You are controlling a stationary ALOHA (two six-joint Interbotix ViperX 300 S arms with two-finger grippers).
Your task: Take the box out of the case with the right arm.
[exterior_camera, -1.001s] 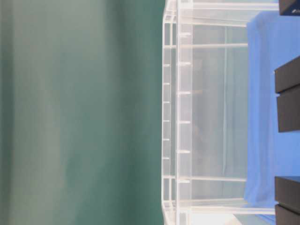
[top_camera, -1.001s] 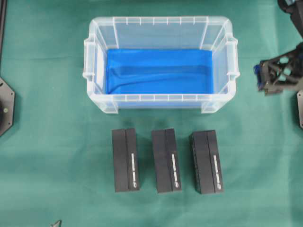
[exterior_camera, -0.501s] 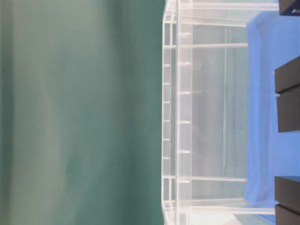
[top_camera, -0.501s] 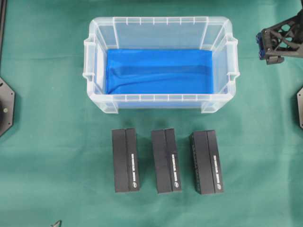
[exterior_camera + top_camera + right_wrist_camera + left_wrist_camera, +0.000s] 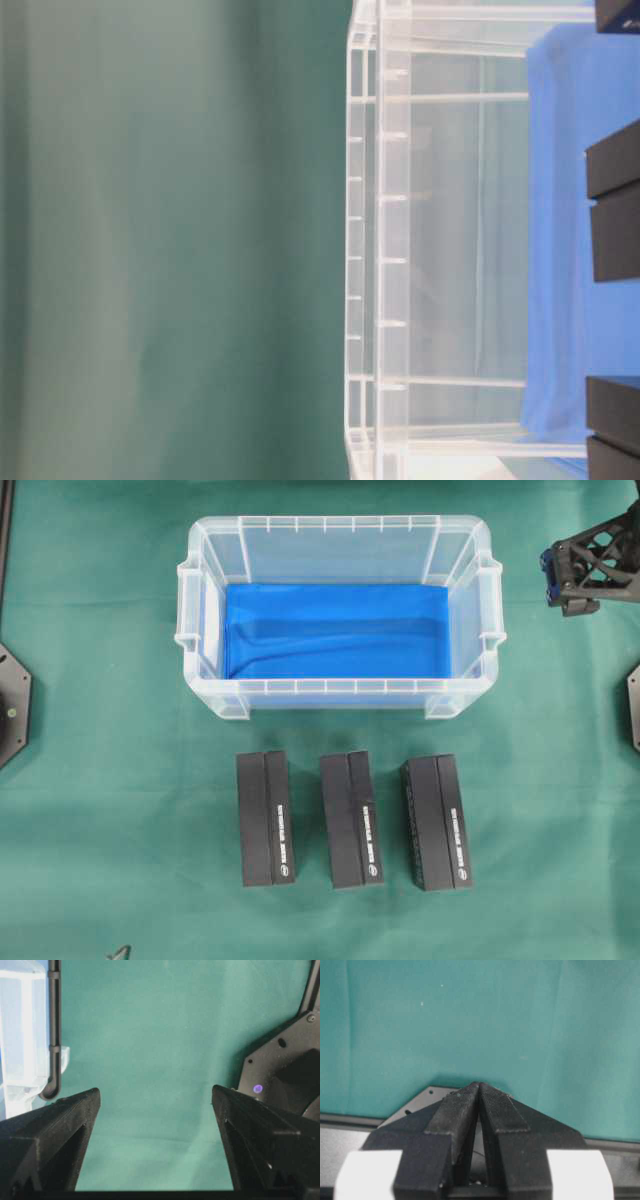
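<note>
Overhead view: the right tool [image 5: 565,585] is seen spread wide and empty beside the case [image 5: 340,690]. No box is seen inside; three boxes [image 5: 352,820] are lined up on the worktop [image 5: 100,780]. Retreat should be kept clear of the rim.

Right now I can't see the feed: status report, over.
Right pincer open, empty, beside the case. Left pincer shut. Case empty; three black boxes outside on the cloth.
</note>
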